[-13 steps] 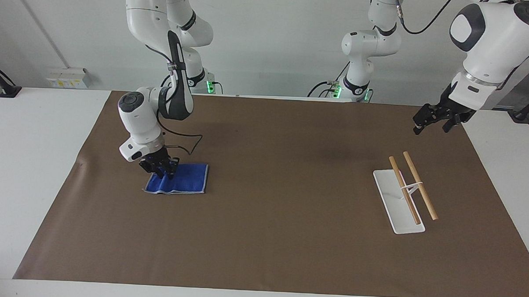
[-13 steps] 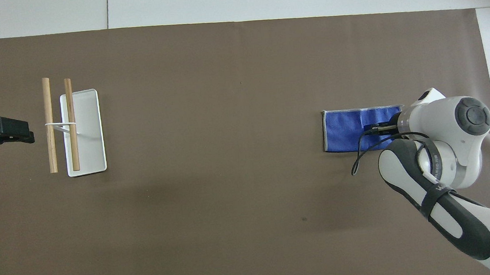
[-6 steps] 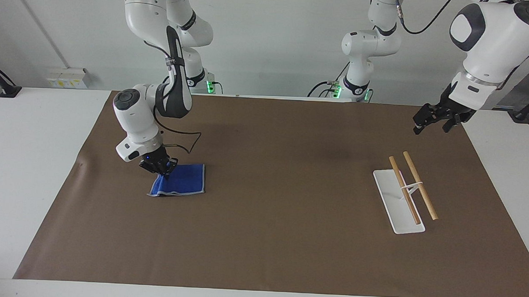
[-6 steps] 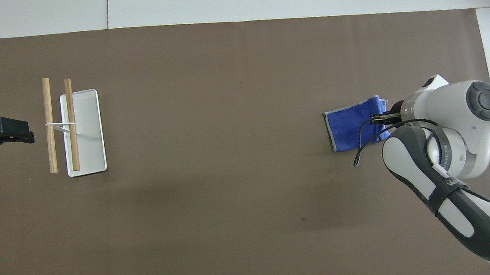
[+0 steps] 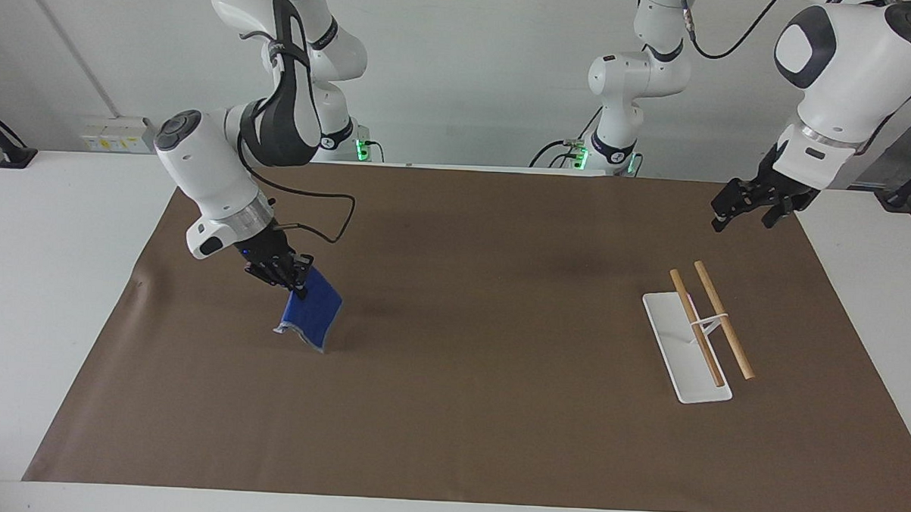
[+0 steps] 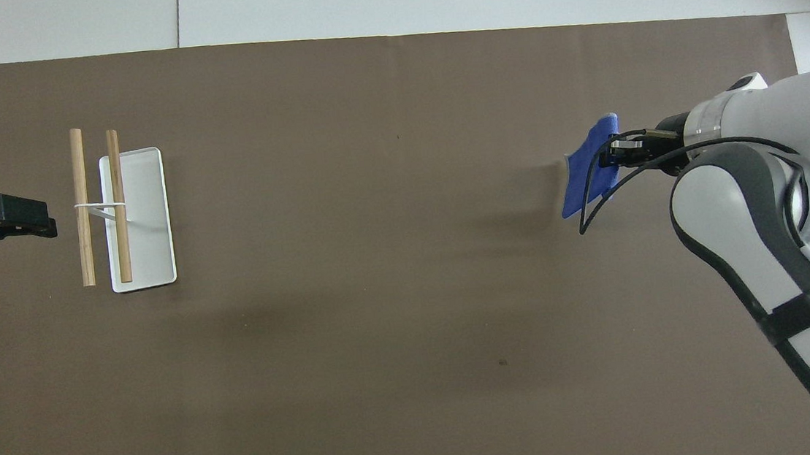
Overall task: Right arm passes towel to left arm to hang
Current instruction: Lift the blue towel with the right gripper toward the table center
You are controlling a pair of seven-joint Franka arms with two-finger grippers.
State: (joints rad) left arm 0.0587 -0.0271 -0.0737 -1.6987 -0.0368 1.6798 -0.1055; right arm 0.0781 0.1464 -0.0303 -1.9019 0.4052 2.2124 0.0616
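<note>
One cloth: a small rectangular royal-blue terry towel [image 5: 312, 316] with a pale grey stitched edge, hanging in the air over the brown table cover [image 5: 465, 408] toward the right arm's end of the table; its lowest corner looks at or just above the cover, and I cannot tell whether it touches.
Right gripper: the wide black forked gripper [image 5: 286, 275] with a loose black cable loop is clamped on the towel's upper edge, fingertips together through the cloth.
Left gripper: the slim black gripper [image 5: 739, 207] waits with fingers apart and nothing in them, in the air toward the left arm's end of the table, near the rack.
Rack: two pale wooden rods [image 5: 711, 325] on a white wire stand over a long white tray [image 5: 672, 347], standing toward the left arm's end, well apart from the towel.
Handling: judged light and limp; it drapes and folds under its own weight, so it will swing and sag when carried. Terry pile should grip well and not slip; nothing fragile.
Where to hold: a pinch on an upper edge or corner, as the right gripper has. For the handover, the left gripper would best take a free part of the top edge beside the right fingers.
Risk: the dangling corner may drag on the cover or bunch up before it reaches the rods.
</note>
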